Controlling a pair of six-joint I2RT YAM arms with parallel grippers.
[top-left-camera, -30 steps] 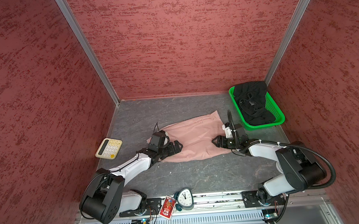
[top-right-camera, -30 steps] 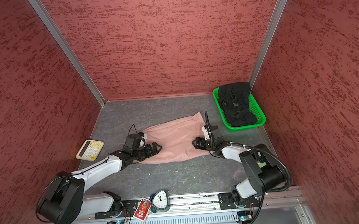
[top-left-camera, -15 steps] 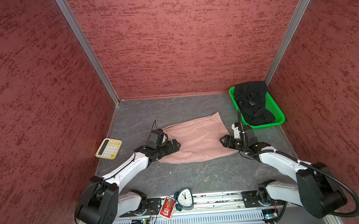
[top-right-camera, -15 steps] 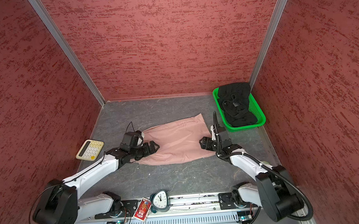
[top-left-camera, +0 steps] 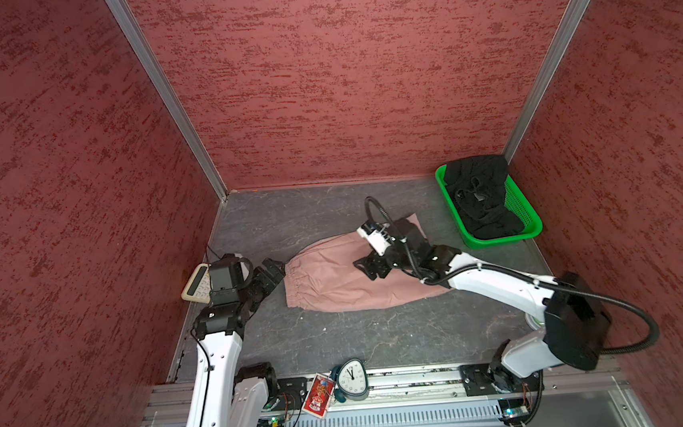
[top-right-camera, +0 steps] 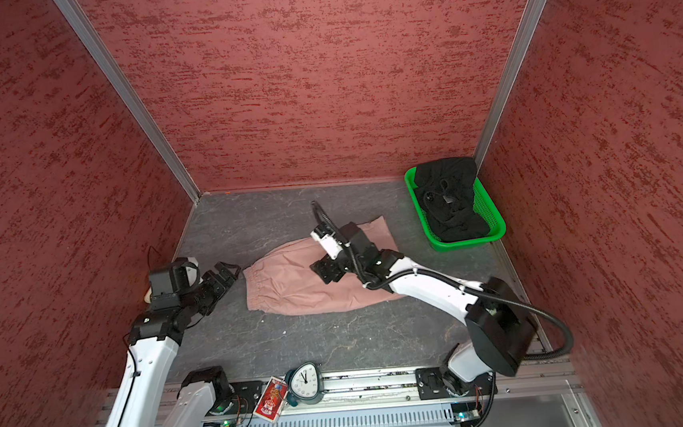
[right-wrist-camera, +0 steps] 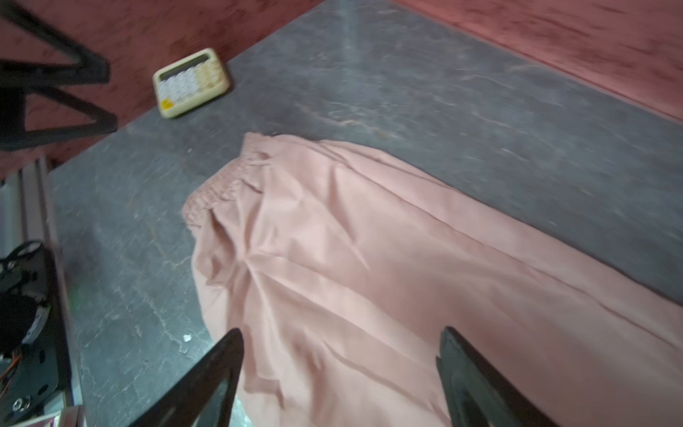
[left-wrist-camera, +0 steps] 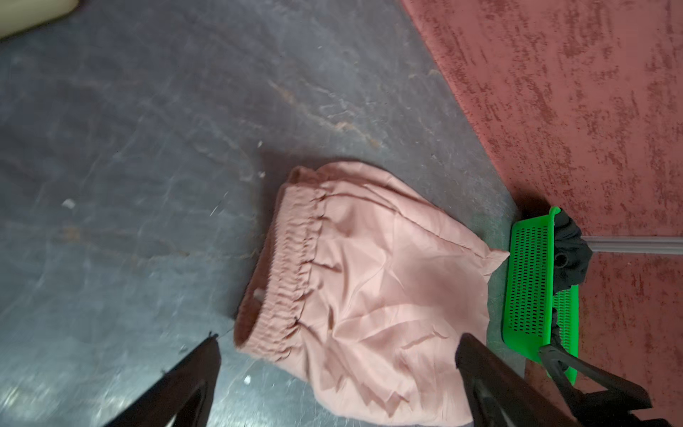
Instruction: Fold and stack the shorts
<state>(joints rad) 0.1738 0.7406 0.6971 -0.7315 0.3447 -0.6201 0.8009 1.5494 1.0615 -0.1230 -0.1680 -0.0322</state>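
The grey table [top-left-camera: 341, 339] carried most items. The right arm [top-left-camera: 499, 285] stretched low from its base across the middle of the table, forearm nearly level, wrist over the cloth. The left arm [top-left-camera: 217, 349] rose from its base and bent forward at the elbow, its wrist pointing toward the middle.

The pink shorts [top-left-camera: 337, 281] lay flat at mid-table. Their long axis ran across the table, with the gathered waistband at the left end and the leg hem at the right, the far right corner pointing toward the green basket [top-left-camera: 532, 224]. The black shorts [top-left-camera: 480, 203] lay bunched inside that basket, at the far right corner.

The right gripper [top-left-camera: 371, 268] hung over the middle of the pink cloth, fingers spread wide and gripping nothing in the right wrist view [right-wrist-camera: 342, 332]. The left gripper [top-left-camera: 273, 270] stood just beside the waistband, fingers likewise spread wide and empty [left-wrist-camera: 338, 342].

A calculator [top-left-camera: 195, 285] lay at the left edge, partly behind the left arm. A small clock [top-left-camera: 353, 378] stood on the front rail.
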